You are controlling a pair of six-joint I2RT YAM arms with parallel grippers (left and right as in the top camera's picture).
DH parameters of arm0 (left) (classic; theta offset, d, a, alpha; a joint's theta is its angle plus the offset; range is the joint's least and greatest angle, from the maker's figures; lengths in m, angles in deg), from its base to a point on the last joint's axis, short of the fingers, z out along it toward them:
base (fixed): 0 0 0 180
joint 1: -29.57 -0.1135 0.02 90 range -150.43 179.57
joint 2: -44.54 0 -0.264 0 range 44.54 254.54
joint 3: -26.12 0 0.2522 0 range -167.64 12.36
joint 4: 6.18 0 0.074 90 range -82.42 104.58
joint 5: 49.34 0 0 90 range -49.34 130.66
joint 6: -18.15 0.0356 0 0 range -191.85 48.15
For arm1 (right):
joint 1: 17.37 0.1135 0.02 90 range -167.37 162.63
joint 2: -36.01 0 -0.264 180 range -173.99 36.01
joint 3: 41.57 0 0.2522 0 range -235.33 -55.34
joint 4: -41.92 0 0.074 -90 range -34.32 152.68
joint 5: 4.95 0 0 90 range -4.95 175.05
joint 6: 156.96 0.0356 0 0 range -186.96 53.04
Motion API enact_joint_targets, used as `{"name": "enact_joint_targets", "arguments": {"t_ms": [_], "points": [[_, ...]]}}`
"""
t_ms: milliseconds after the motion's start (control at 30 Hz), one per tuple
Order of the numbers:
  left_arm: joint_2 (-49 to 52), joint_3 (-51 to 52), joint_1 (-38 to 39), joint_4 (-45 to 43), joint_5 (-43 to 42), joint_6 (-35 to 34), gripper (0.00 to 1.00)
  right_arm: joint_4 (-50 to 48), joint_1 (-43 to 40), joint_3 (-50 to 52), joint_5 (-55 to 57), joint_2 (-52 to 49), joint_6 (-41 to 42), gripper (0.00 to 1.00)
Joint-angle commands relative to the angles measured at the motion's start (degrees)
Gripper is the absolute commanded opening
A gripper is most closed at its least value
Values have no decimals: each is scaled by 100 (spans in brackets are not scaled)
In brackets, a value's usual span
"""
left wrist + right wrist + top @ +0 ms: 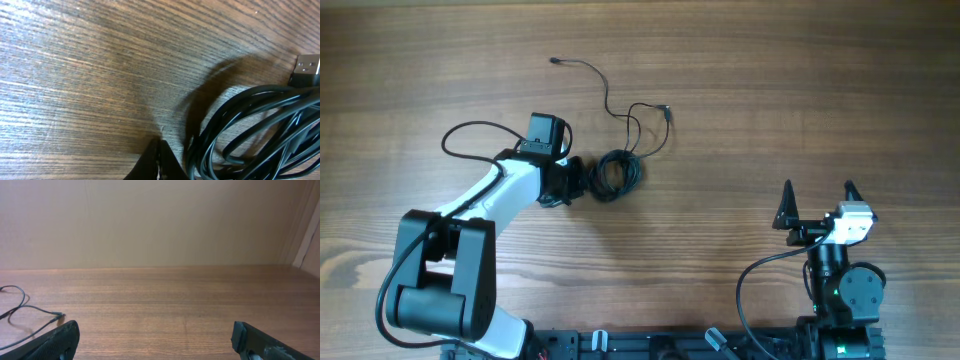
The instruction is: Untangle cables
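Observation:
The thin black cables lie in the middle of the table. A tight coil (617, 172) sits in the overhead view, and loose cord (603, 85) runs from it to small plugs just above it to the left and right. My left gripper (582, 181) is low at the coil's left edge, its fingertips (160, 144) pressed together beside the coil's strands (250, 130); no strand shows between them. A USB plug (306, 70) lies by the coil. My right gripper (818, 197) is open and empty, far to the right (155, 337). A loose cord end (30, 309) shows at that view's left.
The wooden table (770, 90) is bare apart from the cables. The left arm's own thicker black cable (470, 130) loops at the left. A beige wall (160, 220) stands behind the table's far edge.

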Motion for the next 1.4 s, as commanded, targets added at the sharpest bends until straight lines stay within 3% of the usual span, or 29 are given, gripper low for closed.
{"name": "enact_joint_targets", "arguments": {"t_ms": [0,267,367,967,1133,1267,1300,1367], "points": [[280,192,26,22,111,-9,4,-31,-22,2,90,31,68,100],[105,-800,26,968,286,9,4,-31,-22,4,90,31,68,100],[55,-1047,26,1032,431,7,9,-31,-22,2,90,31,68,100],[157,-363,28,780,428,-15,14,-31,-22,4,90,31,68,100],[157,42,28,389,428,-15,31,-31,-22,2,90,31,68,100],[157,203,28,216,428,-15,39,-31,-24,4,90,31,68,100],[157,203,28,212,428,-15,32,-31,-22,4,90,31,70,100],[157,203,26,166,428,-15,4,-31,-24,4,90,31,68,100]]}}
